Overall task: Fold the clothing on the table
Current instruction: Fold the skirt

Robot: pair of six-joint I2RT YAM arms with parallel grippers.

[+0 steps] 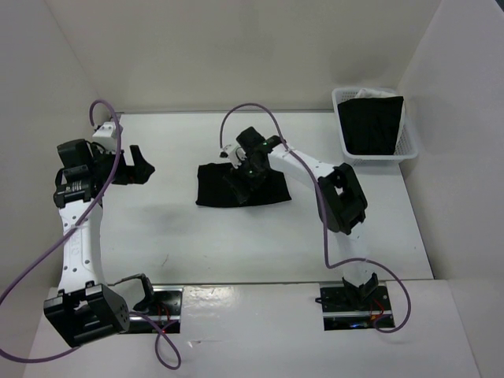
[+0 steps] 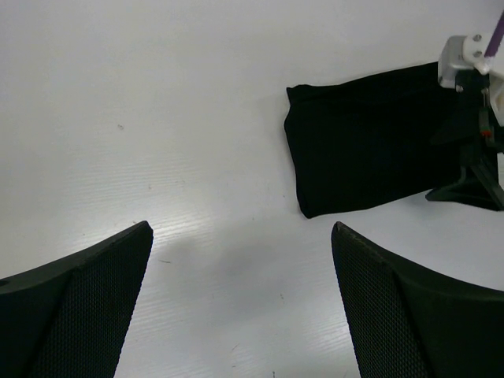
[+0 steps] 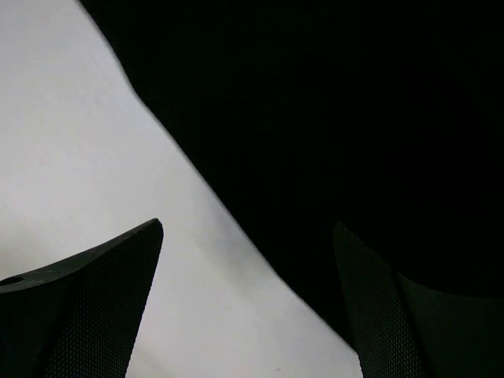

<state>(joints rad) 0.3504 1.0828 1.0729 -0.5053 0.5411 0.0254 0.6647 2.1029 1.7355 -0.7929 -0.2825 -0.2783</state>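
Note:
The black clothing [image 1: 213, 189] lies as a flat, roughly rectangular fold in the middle of the white table [image 1: 173, 236]. My right gripper [image 1: 242, 183] hangs low over its middle, open. In the right wrist view the right gripper [image 3: 248, 236] straddles the clothing's [image 3: 339, 118] edge, one finger over fabric, the other over bare table, nothing between them. My left gripper [image 1: 146, 167] stands open to the left of the garment, apart from it. In the left wrist view the left gripper [image 2: 240, 228] is over bare table, with the clothing [image 2: 362, 150] ahead to the right.
A white mesh basket [image 1: 409, 146] holding dark cloth stands at the back right corner. White wall panels close in the table on the left, back and right. The right arm's wrist [image 2: 472, 94] shows over the garment's far end in the left wrist view.

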